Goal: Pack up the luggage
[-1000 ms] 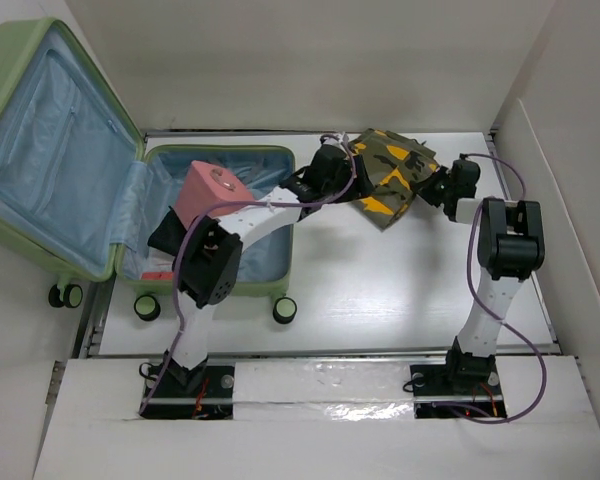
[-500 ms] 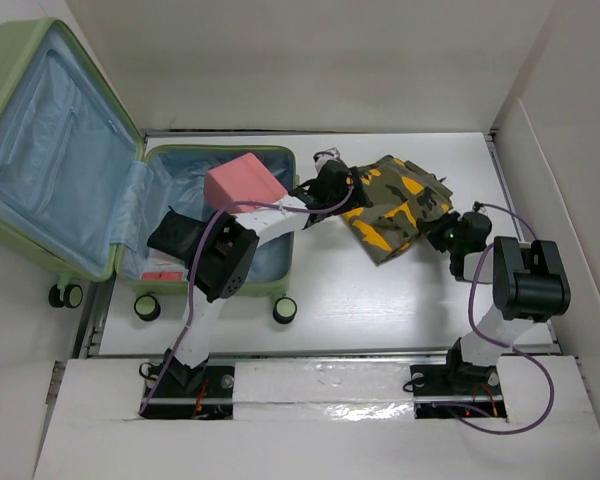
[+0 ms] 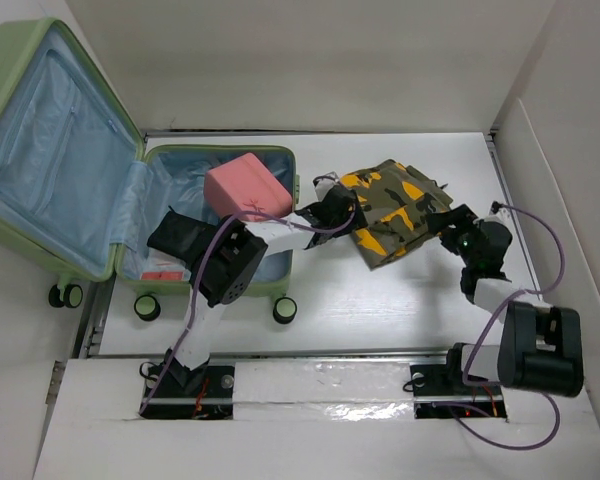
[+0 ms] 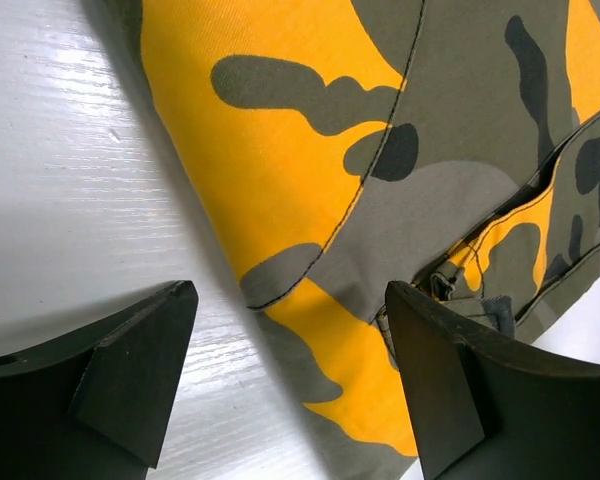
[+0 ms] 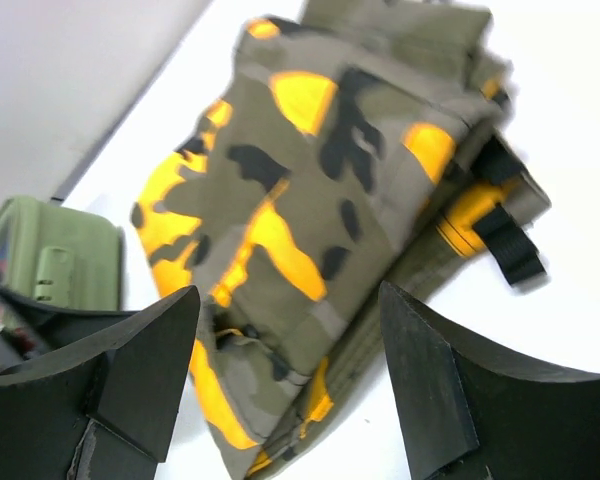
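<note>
The luggage lies open at the left end of the white surface. Its lid is thrown back to the left with the blue lining bare. Its base half holds a pink case against the right wall and a black bundle toward the hinge. To the right of the luggage, close to its right wall, a folded camouflage garment rests on the surface. The left gripper sits at the garment edge nearest the luggage and the right gripper at the edge farthest from it. Both sets of jaws are spread and grip nothing. The shell looks rigid and ribbed, probably weighty for these arms, and its small wheels could let it roll if shoved. The safest hold is likely the lid's rim, to swing it shut, rather than the smooth body. The garment is soft and will sag and unfold, so a pinch through the folded layers near an edge should serve best. The overhead view alone shows the lid, the luggage's contents and the free room left in the base. The left wrist view shows stitching and a seam between its spread jaws, but none of the luggage. The right wrist view shows a black strap at the garment's side and a green corner of the luggage beyond it.
</note>
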`<state>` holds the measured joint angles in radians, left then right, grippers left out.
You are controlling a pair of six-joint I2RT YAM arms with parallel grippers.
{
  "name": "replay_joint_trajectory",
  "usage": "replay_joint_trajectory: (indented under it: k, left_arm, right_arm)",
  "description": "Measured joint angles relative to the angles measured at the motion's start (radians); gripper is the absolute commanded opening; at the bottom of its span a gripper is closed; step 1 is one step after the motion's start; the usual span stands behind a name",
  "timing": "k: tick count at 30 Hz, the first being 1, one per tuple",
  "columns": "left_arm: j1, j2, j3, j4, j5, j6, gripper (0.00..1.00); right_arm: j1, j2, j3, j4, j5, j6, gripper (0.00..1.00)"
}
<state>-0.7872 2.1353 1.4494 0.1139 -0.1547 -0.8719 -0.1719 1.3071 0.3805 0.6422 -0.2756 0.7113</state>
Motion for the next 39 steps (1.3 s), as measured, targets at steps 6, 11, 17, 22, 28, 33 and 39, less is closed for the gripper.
replay_joint_trajectory:
  k: [6,11,17,22,28,33,39]
  left_arm:
    - [-0.004,0.034,0.041,0.018,0.008,-0.040,0.71]
    - [-0.012,0.090,0.107,0.027,-0.013,-0.065,0.51]
    - [-0.008,0.128,0.116,0.074,-0.006,-0.061,0.00]
    - [0.014,0.156,0.191,0.076,0.055,0.044,0.00]
    - [0.036,0.143,0.406,-0.084,0.116,0.274,0.00]
    - [0.084,-0.019,0.474,-0.249,0.168,0.418,0.00]
    - [0.391,-0.468,0.206,-0.269,0.256,0.463,0.00]
  right_arm:
    - [0.002,-0.190,0.016,-0.117,0.010,-0.075,0.77]
    - [0.005,-0.330,0.023,-0.216,0.006,-0.124,0.75]
    - [0.044,-0.484,0.050,-0.300,-0.034,-0.156,0.74]
    - [0.077,-0.550,0.124,-0.370,-0.097,-0.193,0.74]
    - [0.098,-0.544,0.164,-0.386,-0.117,-0.229,0.74]
    - [0.113,-0.521,0.139,-0.380,-0.117,-0.229,0.74]
    - [0.120,-0.510,0.088,-0.369,-0.117,-0.229,0.74]
